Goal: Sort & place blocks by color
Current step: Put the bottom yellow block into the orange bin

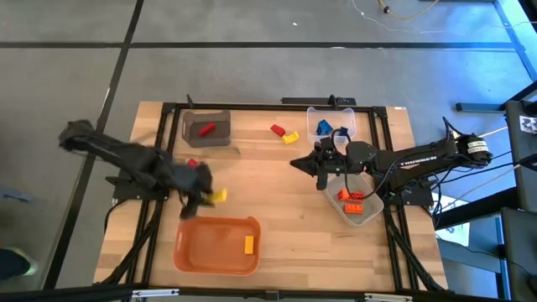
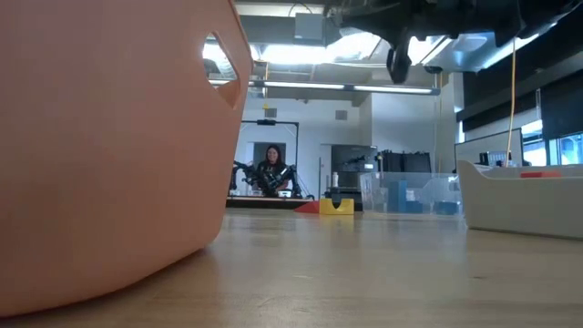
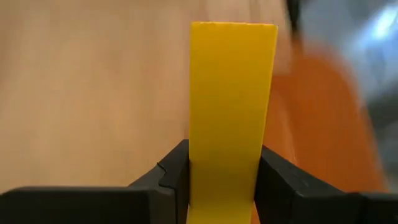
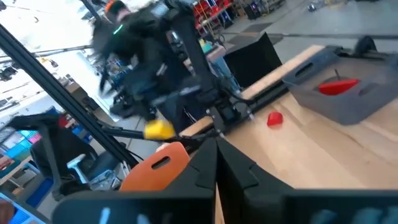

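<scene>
the left gripper (image 1: 211,196), jaws pinching a small yellow plastic brick (image 3: 230,106), hangs just short of the orange plastic bin (image 1: 195,252) on the table; best carry it over the rim before letting go, while the right gripper (image 4: 216,163), jaws pressed together, waits mid-table.

The middle of the tabletop (image 1: 277,189) is bare wood (lots of room); bins stand around it.
</scene>
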Robot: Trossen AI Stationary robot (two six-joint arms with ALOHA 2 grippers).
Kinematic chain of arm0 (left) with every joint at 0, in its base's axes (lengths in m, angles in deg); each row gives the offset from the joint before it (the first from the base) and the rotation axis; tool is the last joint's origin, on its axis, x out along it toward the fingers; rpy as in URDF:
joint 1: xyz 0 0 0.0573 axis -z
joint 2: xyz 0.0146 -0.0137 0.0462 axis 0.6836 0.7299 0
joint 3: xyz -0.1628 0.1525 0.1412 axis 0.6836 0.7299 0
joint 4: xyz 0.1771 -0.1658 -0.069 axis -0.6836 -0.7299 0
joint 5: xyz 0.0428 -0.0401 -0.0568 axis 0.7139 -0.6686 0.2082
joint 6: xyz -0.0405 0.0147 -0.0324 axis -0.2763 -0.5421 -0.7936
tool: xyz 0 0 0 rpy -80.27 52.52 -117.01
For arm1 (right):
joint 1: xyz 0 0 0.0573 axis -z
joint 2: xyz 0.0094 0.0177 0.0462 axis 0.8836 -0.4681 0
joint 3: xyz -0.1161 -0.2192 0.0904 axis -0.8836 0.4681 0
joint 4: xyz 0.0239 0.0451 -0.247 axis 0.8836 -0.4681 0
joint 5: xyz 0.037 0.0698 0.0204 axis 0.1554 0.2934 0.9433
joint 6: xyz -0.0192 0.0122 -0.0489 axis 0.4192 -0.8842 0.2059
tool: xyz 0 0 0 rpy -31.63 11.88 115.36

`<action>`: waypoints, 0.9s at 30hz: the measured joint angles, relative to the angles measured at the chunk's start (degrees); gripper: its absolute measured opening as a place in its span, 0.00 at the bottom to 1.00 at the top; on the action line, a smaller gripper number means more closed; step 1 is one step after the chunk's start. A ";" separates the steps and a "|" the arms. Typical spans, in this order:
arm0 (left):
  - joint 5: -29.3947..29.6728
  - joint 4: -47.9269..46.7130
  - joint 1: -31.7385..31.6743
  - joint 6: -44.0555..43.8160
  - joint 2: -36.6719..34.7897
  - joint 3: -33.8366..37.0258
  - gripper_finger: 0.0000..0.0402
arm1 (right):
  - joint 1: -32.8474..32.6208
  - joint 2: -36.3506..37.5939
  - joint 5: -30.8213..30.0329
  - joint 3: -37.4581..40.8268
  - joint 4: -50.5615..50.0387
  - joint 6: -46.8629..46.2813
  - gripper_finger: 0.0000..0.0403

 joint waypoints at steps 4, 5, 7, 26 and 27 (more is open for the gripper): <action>-2.37 -2.95 10.84 -0.87 11.15 -4.10 0.29 | 0.00 -0.02 0.02 0.00 -1.93 -0.22 0.00; -3.41 -3.95 13.07 -0.95 13.69 -4.41 0.29 | 0.00 -0.02 0.02 0.01 -2.38 -0.22 0.00; -5.12 -5.47 16.25 -1.57 18.17 -4.42 0.29 | 0.00 -0.02 0.03 0.00 -3.89 -0.21 0.00; -4.36 2.15 15.45 -1.28 36.53 -4.47 0.29 | 0.00 -0.04 2.54 0.02 -7.52 -0.42 0.00; -3.98 2.22 15.45 -1.93 36.50 -4.47 0.30 | 0.00 -0.04 2.56 0.02 -7.51 -0.42 0.00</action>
